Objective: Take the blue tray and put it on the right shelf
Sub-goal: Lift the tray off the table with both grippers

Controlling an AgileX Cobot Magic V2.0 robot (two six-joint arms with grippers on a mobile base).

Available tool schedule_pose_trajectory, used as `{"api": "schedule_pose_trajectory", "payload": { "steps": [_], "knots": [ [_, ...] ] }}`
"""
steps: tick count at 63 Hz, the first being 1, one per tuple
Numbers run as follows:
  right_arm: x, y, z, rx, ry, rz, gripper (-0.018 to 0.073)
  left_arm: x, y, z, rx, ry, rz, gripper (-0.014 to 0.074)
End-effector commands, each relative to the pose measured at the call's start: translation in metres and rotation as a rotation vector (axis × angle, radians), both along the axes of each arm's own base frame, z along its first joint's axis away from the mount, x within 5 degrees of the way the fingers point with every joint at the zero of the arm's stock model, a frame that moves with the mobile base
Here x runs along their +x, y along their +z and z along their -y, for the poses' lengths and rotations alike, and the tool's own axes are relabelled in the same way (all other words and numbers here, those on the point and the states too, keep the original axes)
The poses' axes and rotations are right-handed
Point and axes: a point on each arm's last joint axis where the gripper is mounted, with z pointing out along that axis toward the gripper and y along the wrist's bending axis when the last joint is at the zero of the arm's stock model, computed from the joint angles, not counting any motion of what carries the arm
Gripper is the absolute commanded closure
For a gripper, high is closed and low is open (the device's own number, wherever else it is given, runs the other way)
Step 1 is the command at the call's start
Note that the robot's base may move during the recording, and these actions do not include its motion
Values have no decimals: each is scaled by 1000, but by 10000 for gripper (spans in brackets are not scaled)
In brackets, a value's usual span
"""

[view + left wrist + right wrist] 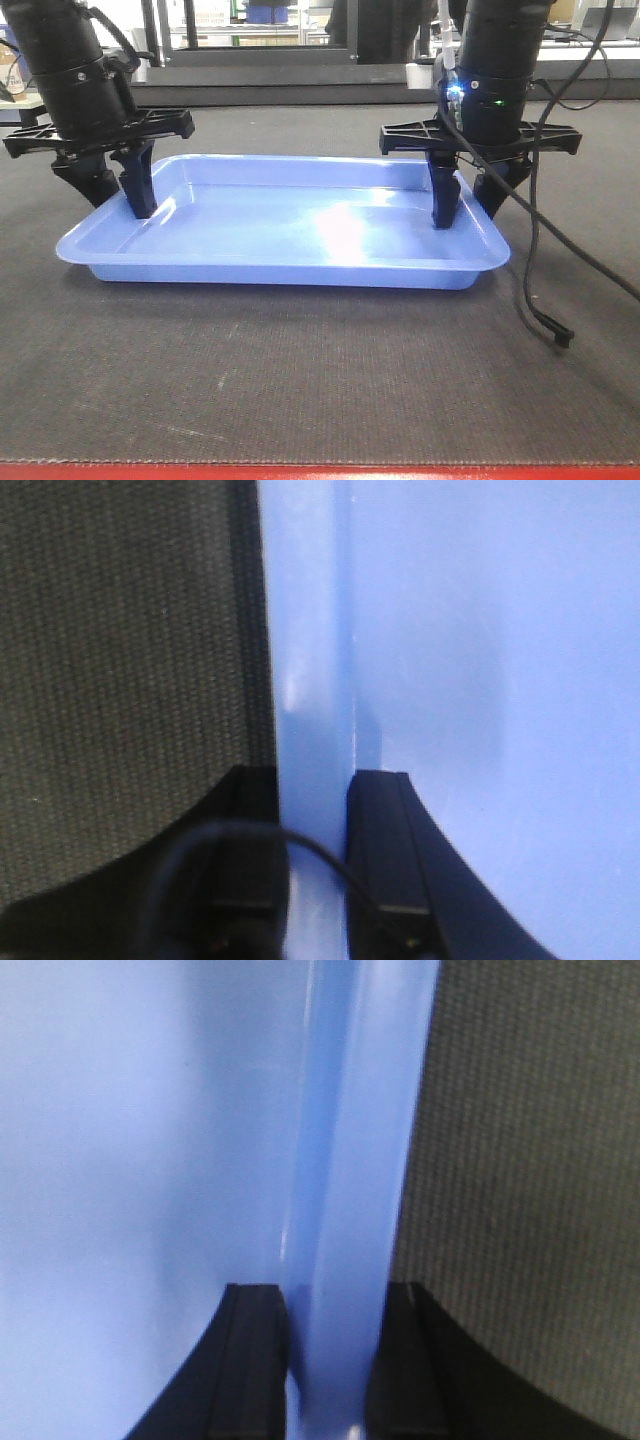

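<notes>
Blue tray (300,220), one, tight in left hand (118,205), right hand (468,215)

Both arms are hanging down over the desk, wrists pointing downward.
The left end effector (120,203) is pinching the left rim of the blue tray (300,220), one finger inside and one outside. The right end effector (468,215) is clamping the right rim likewise, with a blue light glowing on its wrist.

Outer fingertips of left claw (120,204) and right claw (470,217) behind blue tray (300,215) rim.
</notes>
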Motion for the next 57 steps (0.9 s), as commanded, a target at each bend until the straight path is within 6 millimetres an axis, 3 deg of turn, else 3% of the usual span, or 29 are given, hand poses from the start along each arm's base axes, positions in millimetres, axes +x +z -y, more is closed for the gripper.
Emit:
{"api": "schedule_pose_trajectory", "payload": {
  "steps": [1,10,28,35,46,57],
  "knots": [
    [-7,50,4,22,15,117,503,-6,39,-1,-1,-10,72,638],
    [-21,83,9,39,14,167,503,-14,73,-5,30,-12,111,638],
    [-75,167,24,77,24,327,503,-65,153,-18,-1,-15,211,638],
    [-100,184,27,48,52,367,503,-92,177,-18,23,-40,225,638],
    [-138,195,30,37,91,375,503,-132,207,-12,1,-62,281,638],
    [-174,210,38,54,113,406,503,-164,216,-7,-15,-88,307,638]
  ]
}}
